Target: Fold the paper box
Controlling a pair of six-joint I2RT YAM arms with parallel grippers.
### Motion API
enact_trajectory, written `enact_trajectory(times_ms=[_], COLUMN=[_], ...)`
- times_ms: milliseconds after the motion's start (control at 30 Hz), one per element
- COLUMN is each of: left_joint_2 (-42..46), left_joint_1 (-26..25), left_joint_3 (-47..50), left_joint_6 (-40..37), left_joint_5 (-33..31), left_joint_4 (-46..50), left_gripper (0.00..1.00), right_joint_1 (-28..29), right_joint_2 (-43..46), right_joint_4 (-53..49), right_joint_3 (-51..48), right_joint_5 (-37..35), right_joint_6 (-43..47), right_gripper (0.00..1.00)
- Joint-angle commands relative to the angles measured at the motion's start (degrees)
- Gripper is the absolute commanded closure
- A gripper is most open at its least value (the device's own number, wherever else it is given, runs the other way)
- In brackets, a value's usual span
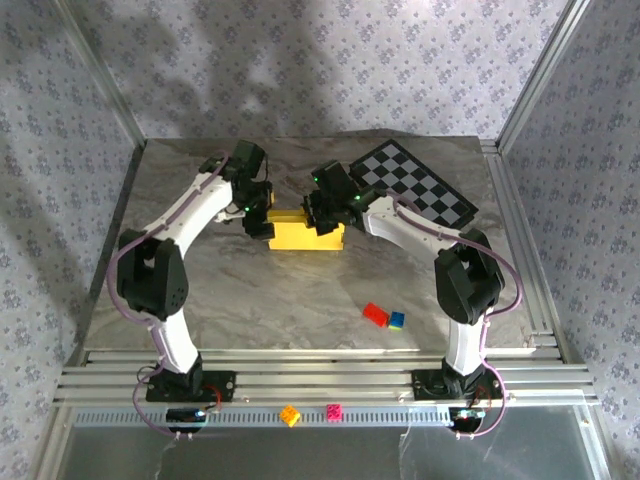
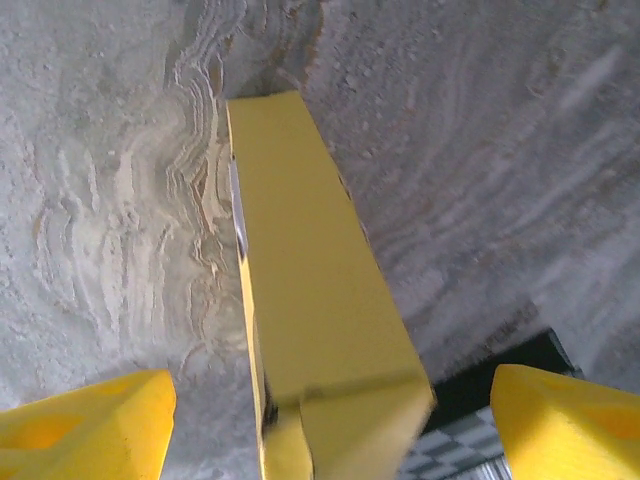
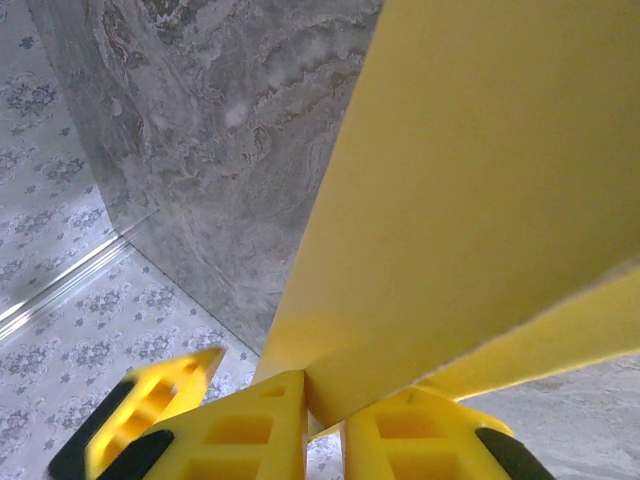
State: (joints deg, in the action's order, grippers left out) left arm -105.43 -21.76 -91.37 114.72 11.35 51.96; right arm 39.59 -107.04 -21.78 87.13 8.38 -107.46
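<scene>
2 arms meet mid-table over the paper box (image 1: 300, 236). the left gripper (image 1: 256, 216) sits at the box's left end, released: in the left wrist view its yellow fingers (image 2: 90, 430) stand wide apart, an upright yellow panel between them touching neither. the right gripper (image 1: 325, 212) is clenched on a panel at the box's right end, fingertips (image 3: 250, 435) pinching the card. a checkerboard mat (image 1: 420, 185) lies beyond, at the far right; a red brick (image 1: 375, 314) and a blue brick (image 1: 397, 320) touch nearer the bases.

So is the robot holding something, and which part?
The right tool pinches the paper box by the edge of a yellow panel. The left tool is open, straddling a box wall.
</scene>
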Motion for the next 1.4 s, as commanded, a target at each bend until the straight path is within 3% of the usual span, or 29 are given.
enact_trajectory(times_ms=[0, 167, 533, 767, 1033, 1367], left_joint_2=[-2.58, -5.42, -4.18, -3.82, -3.13, -2.00], left_joint_1=[0.06, -0.21, -0.46, -0.48, -0.38, -0.19], left_joint_3=[-3.26, -2.42, 0.89, 2.26, 2.99, 4.01], left_joint_6=[-1.66, -1.95, -0.29, -0.70, -0.12, 0.93], left_joint_5=[1.61, 2.83, 2.60, 2.97, 2.43, 2.40], left_joint_4=[2.96, 1.69, -0.88, -0.71, -0.99, -1.38], left_gripper=[0.18, 0.22, 0.45, 0.47, 0.57, 0.58], right_joint_1=[-0.26, -0.39, -0.74, -0.70, -0.73, -1.75], right_joint_2=[-0.93, -0.89, -0.71, -0.62, -0.14, 3.81], right_joint_4=[-4.50, -4.16, -4.06, -3.99, -4.37, -10.34], right_joint_3=[-1.97, -2.14, -2.23, -2.14, -2.23, 2.07], right_joint_5=[0.14, 0.41, 0.87, 0.76, 0.68, -1.25], right_joint_6=[0.76, 0.76, 1.11, 1.20, 1.54, 6.23], right_gripper=[0.84, 0.84, 0.84, 0.84, 0.82, 0.53])
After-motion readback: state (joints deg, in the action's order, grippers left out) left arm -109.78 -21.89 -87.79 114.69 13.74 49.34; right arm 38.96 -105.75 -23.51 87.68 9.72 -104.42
